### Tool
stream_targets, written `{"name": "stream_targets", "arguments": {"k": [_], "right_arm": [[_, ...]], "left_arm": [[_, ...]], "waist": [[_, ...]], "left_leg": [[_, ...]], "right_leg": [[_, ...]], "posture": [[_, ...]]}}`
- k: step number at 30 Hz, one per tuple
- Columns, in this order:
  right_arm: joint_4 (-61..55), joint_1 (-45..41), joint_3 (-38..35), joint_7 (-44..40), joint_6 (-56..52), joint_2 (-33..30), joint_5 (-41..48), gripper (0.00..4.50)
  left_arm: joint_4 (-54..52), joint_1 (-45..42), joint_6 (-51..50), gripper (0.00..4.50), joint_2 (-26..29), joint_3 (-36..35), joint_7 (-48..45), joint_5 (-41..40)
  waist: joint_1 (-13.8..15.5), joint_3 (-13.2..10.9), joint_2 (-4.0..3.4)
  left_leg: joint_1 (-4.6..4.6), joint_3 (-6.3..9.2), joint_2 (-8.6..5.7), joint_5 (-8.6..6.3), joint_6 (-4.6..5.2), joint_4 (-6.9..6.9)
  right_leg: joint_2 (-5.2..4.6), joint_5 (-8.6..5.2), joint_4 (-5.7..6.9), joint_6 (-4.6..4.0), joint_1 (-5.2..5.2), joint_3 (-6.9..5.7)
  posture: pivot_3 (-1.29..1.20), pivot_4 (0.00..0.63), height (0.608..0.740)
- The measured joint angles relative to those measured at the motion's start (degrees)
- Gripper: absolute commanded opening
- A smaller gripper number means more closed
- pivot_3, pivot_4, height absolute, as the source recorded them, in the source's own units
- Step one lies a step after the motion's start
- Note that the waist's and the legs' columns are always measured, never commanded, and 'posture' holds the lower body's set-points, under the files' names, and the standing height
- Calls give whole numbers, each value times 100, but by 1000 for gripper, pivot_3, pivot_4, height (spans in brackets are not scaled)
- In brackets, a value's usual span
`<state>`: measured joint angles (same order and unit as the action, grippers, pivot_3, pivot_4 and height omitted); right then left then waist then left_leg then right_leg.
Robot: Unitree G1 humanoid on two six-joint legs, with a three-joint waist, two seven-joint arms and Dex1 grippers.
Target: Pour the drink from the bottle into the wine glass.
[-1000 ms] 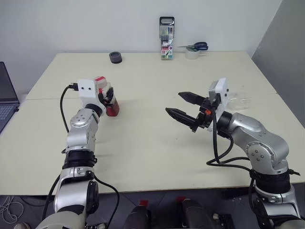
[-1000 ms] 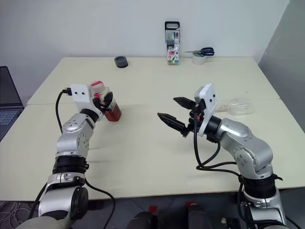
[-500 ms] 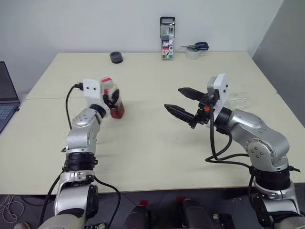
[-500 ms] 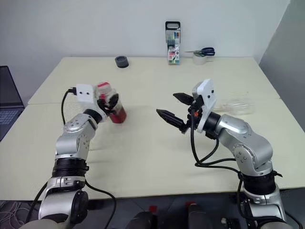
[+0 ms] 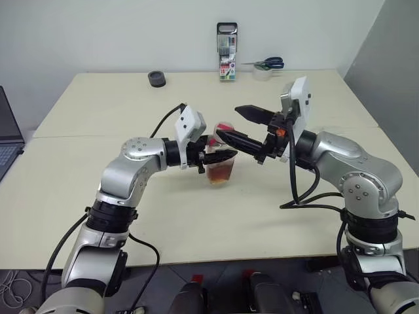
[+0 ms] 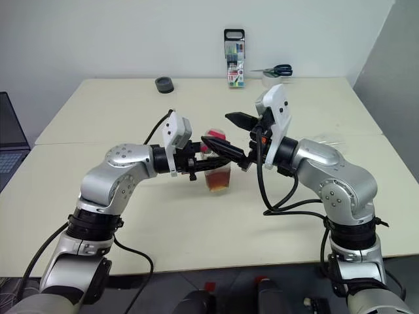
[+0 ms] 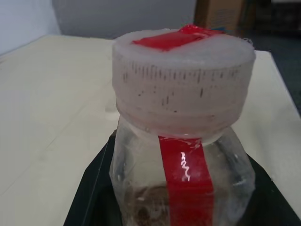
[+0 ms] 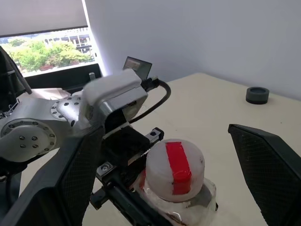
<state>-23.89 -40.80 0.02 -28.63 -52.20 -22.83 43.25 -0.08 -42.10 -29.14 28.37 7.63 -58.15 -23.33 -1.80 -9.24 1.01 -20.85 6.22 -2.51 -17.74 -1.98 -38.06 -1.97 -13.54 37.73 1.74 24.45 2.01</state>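
The bottle [image 5: 220,169] is small and clear, with a pale cap [image 8: 175,172] crossed by a red strip. It is upright near the middle of the table, with the reddish-brown drink [image 6: 218,179] in its lower part. My left gripper [image 5: 218,157] reaches in from the left and is shut on the bottle's body; its black fingers [image 7: 89,197] flank it. My right gripper [image 5: 229,124] is open, with one finger on each side of the cap [image 5: 224,127] and clear of it. The wine glass [image 6: 327,137] shows as a faint clear shape on the table behind my right forearm.
At the table's far edge stand a tall marker case [image 5: 227,52], a tape roll with scissors [image 5: 265,69] and a small black round thing [image 5: 156,78]. A laptop [image 5: 6,137] sits off the left side.
My left arm has swung the bottle from the left side to the middle, turning the gripper to point right. My right gripper rose slightly and now straddles the cap.
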Motion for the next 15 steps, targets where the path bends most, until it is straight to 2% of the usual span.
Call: {"name": "stream_targets", "arguments": {"k": [3,10,15], "right_arm": [[-113,-7,-1,264,-179,15,16,4500],[-243,95,-90,1153,-356,477,9,4500],[-247,96,-6,1331,-345,581,-146,4500]], "left_arm": [[294,-198,207,1814,-106,3,-85,66],[709,-267,477,1814,-358,13,-105,248],[744,-353,488,1814,-406,16,-54,332]], "waist": [[4,0,0],[0,0,0],[-2,0,0]], "left_leg": [[0,0,0,0,0,0],[-1,0,0,0,0,0],[-1,-2,0,0,0,0]], "right_leg": [[0,0,0,0,0,0],[-1,0,2,0,3,7],[0,0,4,0,4,6]], "posture": [[0,150,740],[0,150,740],[0,150,740]]}}
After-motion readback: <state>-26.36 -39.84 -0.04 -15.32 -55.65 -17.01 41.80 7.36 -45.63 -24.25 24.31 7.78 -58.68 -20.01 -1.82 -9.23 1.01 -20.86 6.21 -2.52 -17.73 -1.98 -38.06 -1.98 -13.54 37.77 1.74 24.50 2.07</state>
